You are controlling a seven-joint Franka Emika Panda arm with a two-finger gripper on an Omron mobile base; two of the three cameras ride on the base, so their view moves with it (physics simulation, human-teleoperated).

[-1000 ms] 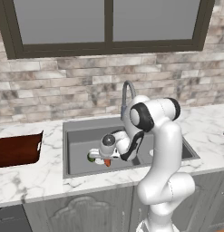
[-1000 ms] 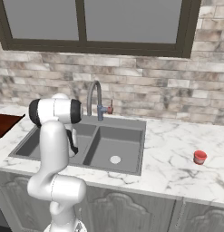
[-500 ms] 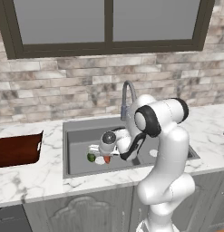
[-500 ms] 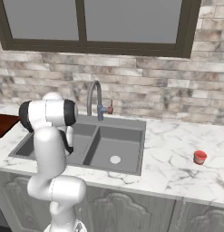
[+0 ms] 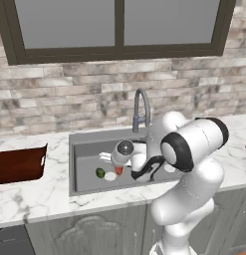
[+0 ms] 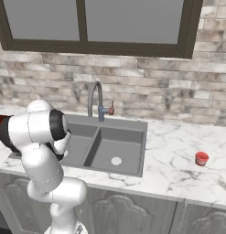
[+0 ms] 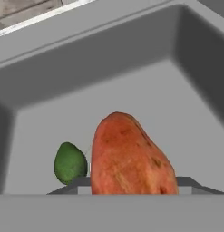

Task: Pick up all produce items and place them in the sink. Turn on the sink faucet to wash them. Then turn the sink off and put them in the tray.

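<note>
Pincer (image 5: 118,170) hangs low in the left basin of the sink (image 5: 84,148), clamped on the orange-red vegetable (image 7: 131,156), which stands close up between its tips in the hand view. A green fruit (image 5: 100,173) lies on the basin floor just beside the vegetable, near the pale drain (image 5: 110,176). Behind them rises the faucet (image 5: 141,107). Off to the left, the tray (image 5: 17,164) sits on the marble surface (image 5: 40,199).

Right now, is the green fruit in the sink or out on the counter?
In the sink. The green fruit lies on the floor of the left basin of the sink, beside the orange-red vegetable at the gripper.
</note>
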